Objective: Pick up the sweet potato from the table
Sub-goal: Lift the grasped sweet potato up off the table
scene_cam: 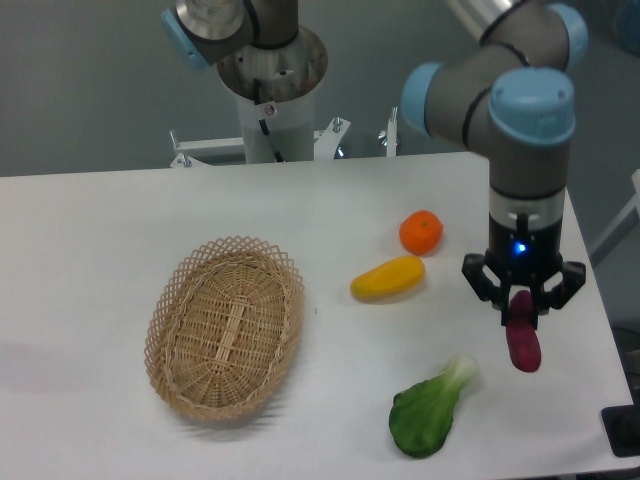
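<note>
The sweet potato (524, 345) is a small purple-magenta tuber at the right side of the white table (120, 220). It points lengthwise toward the front edge. My gripper (522, 303) points down at a slant over it, and its fingers are closed against the tuber's upper end. The rest of the tuber sticks out below the fingers. The tuber hangs above the table, though I cannot tell how far.
A yellow-orange oblong fruit (388, 279) and a round orange (421, 232) lie left of the gripper. A green leafy vegetable (428, 412) lies near the front edge. A wicker basket (225, 327) stands at the left. The table's right edge is close to the gripper.
</note>
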`<state>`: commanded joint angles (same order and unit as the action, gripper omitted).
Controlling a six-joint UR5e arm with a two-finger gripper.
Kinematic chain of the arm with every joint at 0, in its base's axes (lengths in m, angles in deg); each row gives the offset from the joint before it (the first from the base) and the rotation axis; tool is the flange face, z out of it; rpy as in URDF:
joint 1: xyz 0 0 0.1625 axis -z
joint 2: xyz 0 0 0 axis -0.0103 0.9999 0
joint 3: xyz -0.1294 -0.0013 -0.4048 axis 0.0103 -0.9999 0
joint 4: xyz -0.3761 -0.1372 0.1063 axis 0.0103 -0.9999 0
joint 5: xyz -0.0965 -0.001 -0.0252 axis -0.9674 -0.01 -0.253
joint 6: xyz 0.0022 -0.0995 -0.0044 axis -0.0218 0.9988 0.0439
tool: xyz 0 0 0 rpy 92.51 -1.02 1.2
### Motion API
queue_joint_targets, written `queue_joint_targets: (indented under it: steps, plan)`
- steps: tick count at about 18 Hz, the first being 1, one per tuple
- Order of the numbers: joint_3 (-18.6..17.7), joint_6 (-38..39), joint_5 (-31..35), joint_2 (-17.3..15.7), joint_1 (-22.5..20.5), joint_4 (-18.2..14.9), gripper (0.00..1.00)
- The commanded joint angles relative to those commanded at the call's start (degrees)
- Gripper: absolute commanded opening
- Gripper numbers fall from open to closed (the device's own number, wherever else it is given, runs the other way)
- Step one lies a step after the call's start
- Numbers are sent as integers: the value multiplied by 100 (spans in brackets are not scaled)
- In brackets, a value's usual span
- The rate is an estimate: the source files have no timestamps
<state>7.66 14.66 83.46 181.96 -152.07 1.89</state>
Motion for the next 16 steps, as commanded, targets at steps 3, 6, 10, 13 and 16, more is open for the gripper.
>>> queue_joint_targets:
  steps: [3,6,10,13,16]
  plan:
    - [35,-510,44,-149,-44,-457,13]
    - [79,-669,53,-229,-44,-704,13]
    - [79,-810,62,-299,-9,-749,13]
    - [88,-819,97,-282,0,-740,13]
    - [88,-819,97,-264,8,-714,13]
